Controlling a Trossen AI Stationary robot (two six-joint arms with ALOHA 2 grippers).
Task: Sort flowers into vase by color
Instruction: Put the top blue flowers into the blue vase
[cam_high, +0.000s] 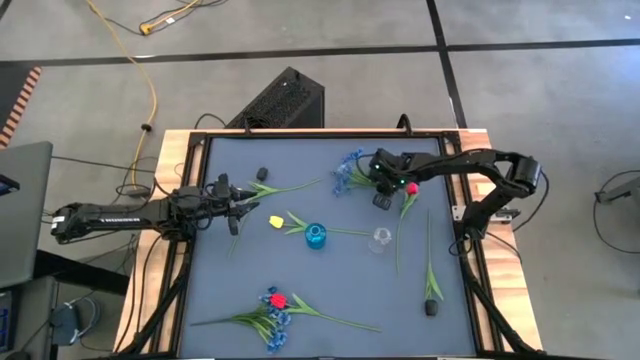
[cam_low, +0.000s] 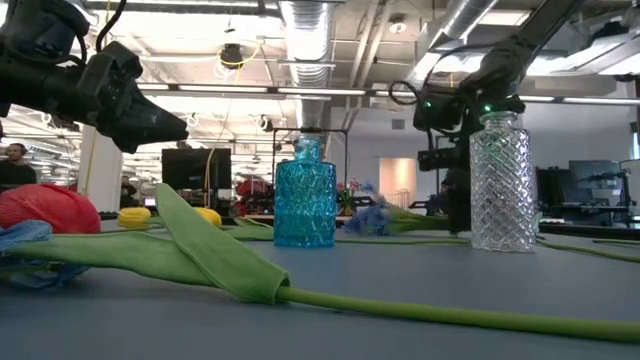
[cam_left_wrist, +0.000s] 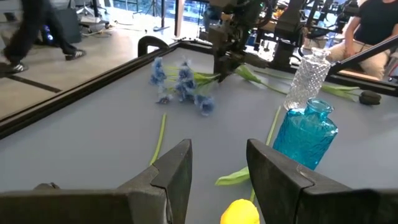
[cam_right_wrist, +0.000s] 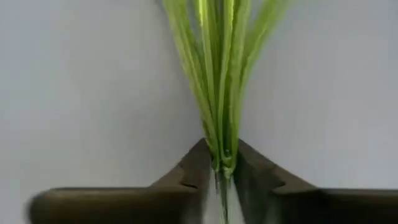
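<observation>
My right gripper (cam_high: 383, 192) is over the far middle of the table, shut on the green stems of a blue-blossom spray (cam_high: 350, 170). A red tulip (cam_high: 411, 188) lies just right of it. My left gripper (cam_high: 238, 216) hovers open at the table's left. A yellow tulip (cam_high: 276, 221) lies just ahead of its fingers and also shows in the left wrist view (cam_left_wrist: 239, 213). The blue vase (cam_high: 316, 236) and the clear vase (cam_high: 380, 239) stand upright mid-table. At the near edge lies a bunch (cam_high: 275, 305) of a red tulip and blue blossoms. My right gripper pinches the spray's bundle of green stems (cam_right_wrist: 221, 155) between its two fingers, several thin stems together. The fingers (cam_left_wrist: 227, 59) come from above, pointing down. The stems fan out beyond the fingers toward the blossoms (cam_left_wrist: 180, 84), which are low by the table; whether they rest on it I cannot tell.
A long-stemmed flower (cam_high: 430, 285) lies near the right edge and another with a dark head (cam_high: 262, 175) at far left. A raised frame (cam_high: 200, 140) rims the table. The mat between the vases and the near bunch is bare. People show in the room beyond.
</observation>
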